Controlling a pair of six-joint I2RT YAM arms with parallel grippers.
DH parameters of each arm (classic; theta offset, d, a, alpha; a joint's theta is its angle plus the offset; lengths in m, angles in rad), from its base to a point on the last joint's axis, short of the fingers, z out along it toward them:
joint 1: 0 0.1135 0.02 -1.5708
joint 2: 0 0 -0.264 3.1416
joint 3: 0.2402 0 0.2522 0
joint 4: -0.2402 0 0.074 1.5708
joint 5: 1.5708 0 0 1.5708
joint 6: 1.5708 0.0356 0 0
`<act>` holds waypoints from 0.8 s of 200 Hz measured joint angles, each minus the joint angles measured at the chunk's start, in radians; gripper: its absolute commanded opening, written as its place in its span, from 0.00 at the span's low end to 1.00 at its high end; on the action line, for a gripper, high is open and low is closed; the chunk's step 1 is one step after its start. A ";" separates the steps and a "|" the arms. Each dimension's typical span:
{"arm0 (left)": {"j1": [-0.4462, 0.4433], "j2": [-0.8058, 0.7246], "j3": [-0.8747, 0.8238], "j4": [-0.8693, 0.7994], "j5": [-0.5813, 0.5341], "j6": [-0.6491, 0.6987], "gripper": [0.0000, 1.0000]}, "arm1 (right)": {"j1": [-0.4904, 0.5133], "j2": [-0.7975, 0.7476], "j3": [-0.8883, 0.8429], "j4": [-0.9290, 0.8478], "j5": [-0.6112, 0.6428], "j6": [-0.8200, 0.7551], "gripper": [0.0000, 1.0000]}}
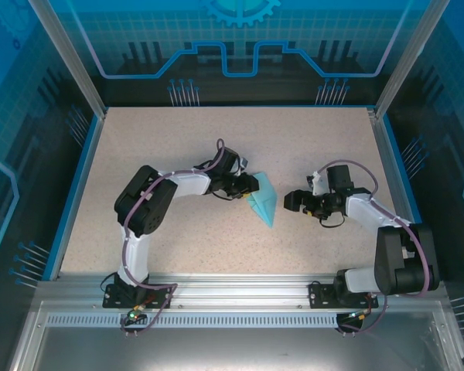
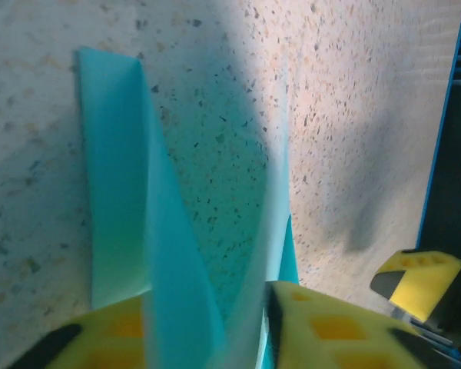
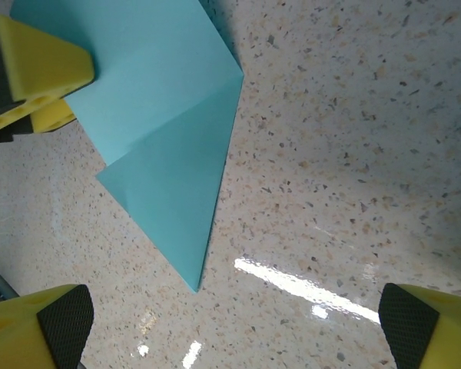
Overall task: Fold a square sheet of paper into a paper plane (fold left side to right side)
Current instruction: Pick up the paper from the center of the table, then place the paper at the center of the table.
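**Paper plane [image 1: 263, 202]: carrying the left flap over to the right**

The turquoise paper plane lies on the table [image 1: 178, 139] as a creased, pointed shape, directly under and ahead of the left gripper [image 1: 250, 185]. From the left wrist, a raised flap of the paper [image 2: 115, 192] runs up between the yellow fingers [image 2: 330, 330], which stand close on either side of it. I judge that the left gripper is still closing on this left edge. The right gripper [image 1: 298, 202] is wide open and holds nothing. It sits just beside the paper's right side without touching it. In its own camera the folded sheet [image 3: 169, 154] lies ahead of its spread fingertips [image 3: 42, 323], with the slim point aimed back toward them.

The step in hand looks like the left-to-right fold. To do it well:

- Keep the pinch near the flap's edge so that only one layer lifts.
- Sweep the flap in a low arc over the centre crease rather than pulling it sideways, because thin paper slides easily on this smooth table.
- Bring the open right gripper down on the far half to pin it.
- Let go only when the moving edge lies flush on the right edge, then press along the fold to set it.
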 measured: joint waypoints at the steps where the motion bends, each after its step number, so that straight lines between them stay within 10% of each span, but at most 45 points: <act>1: 0.000 0.000 0.000 0.000 0.000 -0.001 0.20 | 0.000 0.000 0.000 0.000 0.000 0.000 0.99; 43: 0.005 -0.003 -0.006 0.017 0.017 0.042 0.00 | -0.033 -0.026 -0.012 0.041 -0.082 -0.008 0.99; 160: 0.084 -0.176 -0.192 0.093 0.336 0.318 0.00 | -0.014 0.150 0.061 0.258 -0.444 -0.072 0.85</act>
